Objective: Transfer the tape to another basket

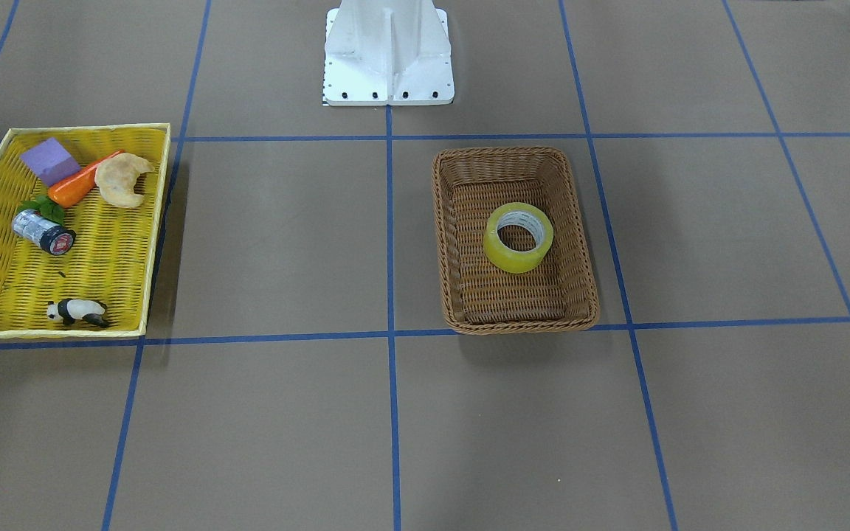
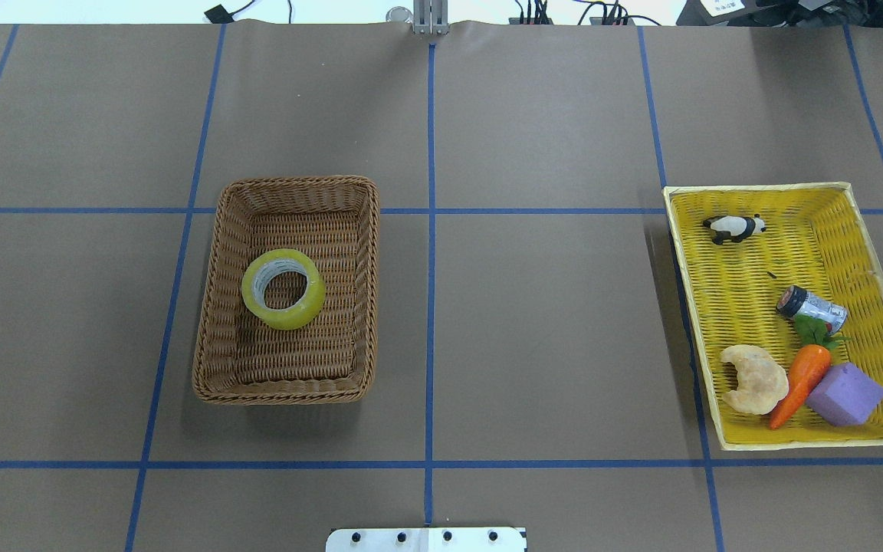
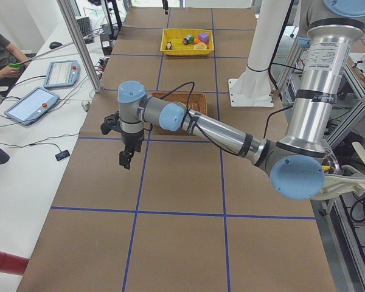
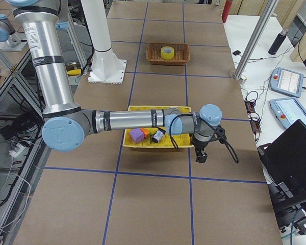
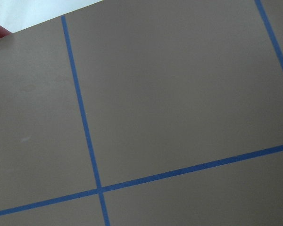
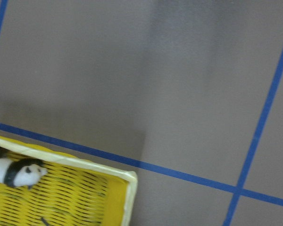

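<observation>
Noting the wide translucent-yellow tape roll (image 2: 289, 318) lying core-up in the brown woven wicker basket (image 2: 296, 184), nearer the left gripper (image 3: 126, 158) than the right gripper (image 4: 200, 155), both being open and empty, how wide being impossible to tell.

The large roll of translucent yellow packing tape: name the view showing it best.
Overhead exterior: the tape lies large, unobstructed, core visible. Front-facing shows it similarly, more obliquely; exterior right, tiny; exterior left and both wrist views, not at all.
</observation>
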Robot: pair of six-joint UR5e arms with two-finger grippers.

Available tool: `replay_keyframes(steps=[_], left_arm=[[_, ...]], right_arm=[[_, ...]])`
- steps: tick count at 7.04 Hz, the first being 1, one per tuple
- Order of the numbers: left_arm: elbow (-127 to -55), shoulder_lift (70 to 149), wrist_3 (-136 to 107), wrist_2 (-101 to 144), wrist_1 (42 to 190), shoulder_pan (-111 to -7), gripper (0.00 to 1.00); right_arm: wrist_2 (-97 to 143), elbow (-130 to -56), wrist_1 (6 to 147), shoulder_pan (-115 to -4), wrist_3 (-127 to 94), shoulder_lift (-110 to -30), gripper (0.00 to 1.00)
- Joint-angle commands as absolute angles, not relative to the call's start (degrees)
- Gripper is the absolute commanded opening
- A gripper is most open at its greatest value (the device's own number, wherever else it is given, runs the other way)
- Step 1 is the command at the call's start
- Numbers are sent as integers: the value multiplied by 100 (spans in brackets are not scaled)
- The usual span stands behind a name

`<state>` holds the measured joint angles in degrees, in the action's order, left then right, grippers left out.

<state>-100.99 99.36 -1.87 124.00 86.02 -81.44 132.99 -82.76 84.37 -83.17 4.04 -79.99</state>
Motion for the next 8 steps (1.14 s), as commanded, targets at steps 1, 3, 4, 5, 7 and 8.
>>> replay_keyframes(steps=[1,3,4,5,7,8], left_arm=[[-9915,9486,-26,12697,8622,-8314,98],[-9775,9325,-96,12946,8631,-8306,99],[-9756,9351,-105,12955,8640,-8297,98],[-9747,9378,-105,12964,8648,-8279,99],[-9729,9413,-114,13155,8640,-8271,99],[-9703,9422,-297,13618,8648,-8271,98]], right_arm=[[13272,-8785,8226,-8604,352,-8463,100],[13289,-8956,8332,-8596,316,-8473,100],[13289,-8965,8323,-8596,316,-8473,100],[13254,-9052,8332,-8596,316,-8455,100],[13271,-9061,8480,-8596,325,-8376,100],[13280,-9053,9021,-8552,404,-8150,100]])
